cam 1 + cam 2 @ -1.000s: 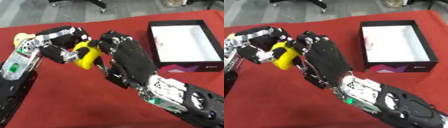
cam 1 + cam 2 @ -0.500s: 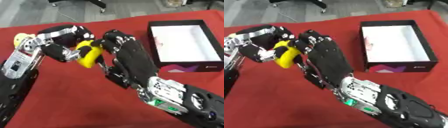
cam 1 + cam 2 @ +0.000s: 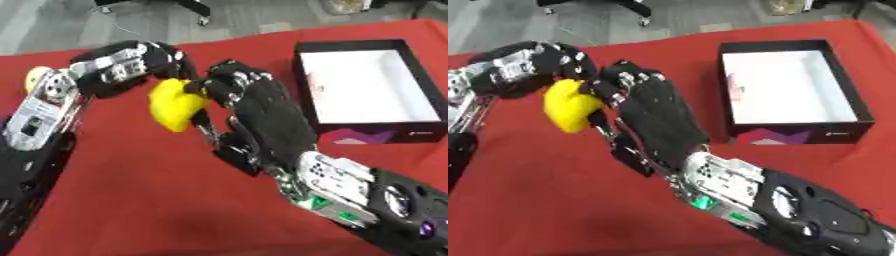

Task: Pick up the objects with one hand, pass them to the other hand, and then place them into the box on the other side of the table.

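A yellow lumpy object (image 3: 175,107) hangs above the red table between my two hands. My left hand (image 3: 131,67) comes in from the upper left with its fingers lifting off the object's top. My right hand (image 3: 258,112) reaches up from the lower right, back toward the camera, fingers bent against the object's right side and its thumb low beside it. A black box (image 3: 416,117) with a white inside stands at the right; something small and pinkish lies at its left inner wall.
The red tablecloth (image 3: 131,200) covers the whole table. A small pale round thing (image 3: 35,75) shows at the far left behind my left arm. Grey floor and chair wheels lie beyond the table's far edge.
The yellow object now shows more below my left hand. My right hand's fingers have closed in on its right side.
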{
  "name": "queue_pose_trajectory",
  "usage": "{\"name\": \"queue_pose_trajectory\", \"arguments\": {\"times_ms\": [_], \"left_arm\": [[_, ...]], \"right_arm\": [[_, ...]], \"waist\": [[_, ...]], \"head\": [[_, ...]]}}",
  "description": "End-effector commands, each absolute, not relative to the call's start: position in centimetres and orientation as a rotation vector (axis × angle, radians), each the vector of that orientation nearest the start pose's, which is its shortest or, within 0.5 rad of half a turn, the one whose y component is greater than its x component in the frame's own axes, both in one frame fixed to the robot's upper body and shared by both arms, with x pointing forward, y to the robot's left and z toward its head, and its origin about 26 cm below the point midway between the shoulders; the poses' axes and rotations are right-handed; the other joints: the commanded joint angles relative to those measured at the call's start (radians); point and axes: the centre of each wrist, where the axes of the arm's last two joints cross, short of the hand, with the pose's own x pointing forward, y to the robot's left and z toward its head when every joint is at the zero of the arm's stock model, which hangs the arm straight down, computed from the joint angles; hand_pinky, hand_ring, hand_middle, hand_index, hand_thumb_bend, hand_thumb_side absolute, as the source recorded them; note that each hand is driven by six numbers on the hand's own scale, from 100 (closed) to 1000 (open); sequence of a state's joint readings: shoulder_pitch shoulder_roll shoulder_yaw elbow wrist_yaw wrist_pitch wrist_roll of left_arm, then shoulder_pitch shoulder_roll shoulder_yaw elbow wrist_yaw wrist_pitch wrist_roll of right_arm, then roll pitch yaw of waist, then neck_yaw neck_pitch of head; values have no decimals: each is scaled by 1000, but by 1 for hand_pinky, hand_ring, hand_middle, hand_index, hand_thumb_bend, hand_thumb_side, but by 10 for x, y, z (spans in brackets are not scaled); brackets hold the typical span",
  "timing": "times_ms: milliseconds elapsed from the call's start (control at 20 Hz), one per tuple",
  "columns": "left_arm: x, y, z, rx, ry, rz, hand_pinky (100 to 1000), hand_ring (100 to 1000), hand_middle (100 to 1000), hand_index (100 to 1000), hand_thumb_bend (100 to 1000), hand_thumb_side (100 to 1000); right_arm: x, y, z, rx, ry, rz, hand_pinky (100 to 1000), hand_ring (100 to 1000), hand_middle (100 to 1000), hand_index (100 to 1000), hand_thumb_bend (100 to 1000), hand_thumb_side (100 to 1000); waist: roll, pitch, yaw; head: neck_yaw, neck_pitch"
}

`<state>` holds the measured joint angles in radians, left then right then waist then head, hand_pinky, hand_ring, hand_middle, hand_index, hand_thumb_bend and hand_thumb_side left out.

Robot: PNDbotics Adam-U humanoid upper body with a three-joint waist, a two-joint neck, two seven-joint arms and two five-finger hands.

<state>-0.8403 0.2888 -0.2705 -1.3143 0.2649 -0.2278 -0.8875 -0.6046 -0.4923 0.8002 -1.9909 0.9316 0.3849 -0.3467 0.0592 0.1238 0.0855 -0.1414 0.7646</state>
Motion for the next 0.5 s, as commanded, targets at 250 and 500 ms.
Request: {"name": "queue_pose_trajectory", "arguments": {"times_ms": [250,500], "left_arm": [[444,214,212,-554,-1995,-1413,776,722,807,867,178,1000],[442,253,208,-468,-2039,-1300,756,688,776,846,100,935]], "right_arm": [[269,-121,187,1344,2840,-1270,386,638,464,296,100,100],[278,-145,192,1475,2835,-1224,373,657,463,307,100,100]], "waist": [[-5,-20,3],[-8,-20,10]], "head": [[-9,5],[-24,5]]}}
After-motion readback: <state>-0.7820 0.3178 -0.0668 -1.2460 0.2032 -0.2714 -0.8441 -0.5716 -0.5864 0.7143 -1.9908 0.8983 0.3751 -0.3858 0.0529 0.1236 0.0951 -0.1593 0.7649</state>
